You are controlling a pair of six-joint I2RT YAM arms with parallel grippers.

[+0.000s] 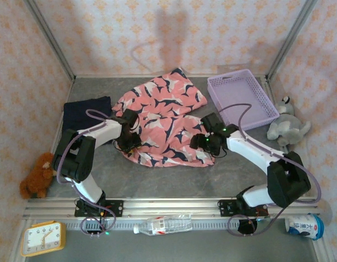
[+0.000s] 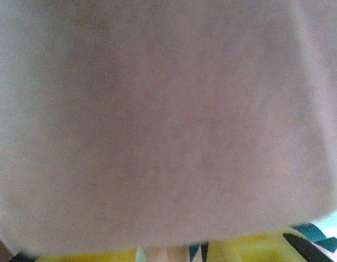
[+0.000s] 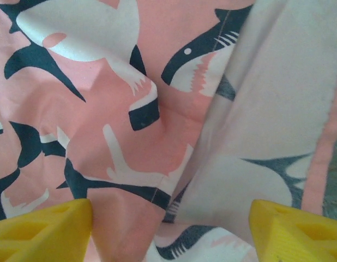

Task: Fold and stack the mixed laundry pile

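Where the right gripper (image 1: 204, 141) stands: on the shark cloth (image 1: 163, 117), nearer to you than the lavender basket (image 1: 242, 101) and to its left. Its yellow fingertips (image 3: 43, 226) are wide apart above the print, with nothing between them.
Left gripper (image 1: 127, 143): farther left of the basket, at the cloth's opposite edge. Its jaws are narrow, the cloth's pale reverse drapes over its camera, and a strip of cloth sits between the pads, but you do not have that edge pinched yet.
Shark cloth: spread on the table and partly doubled over. One flap shows its pale underside, and its far corner lies just beside the basket's left rim.
Navy cloth (image 1: 86, 112): a flat rectangle to the left of the shark cloth, well apart from the basket.
Step in hand: you are folding the shark cloth. The navy one looks already folded.
Next move: you likely need to lower the right gripper and close it on the loose flap and close the left one on its edge. Then carry both edges over together, keeping them level so the fold lands square. Stacking comes after that.
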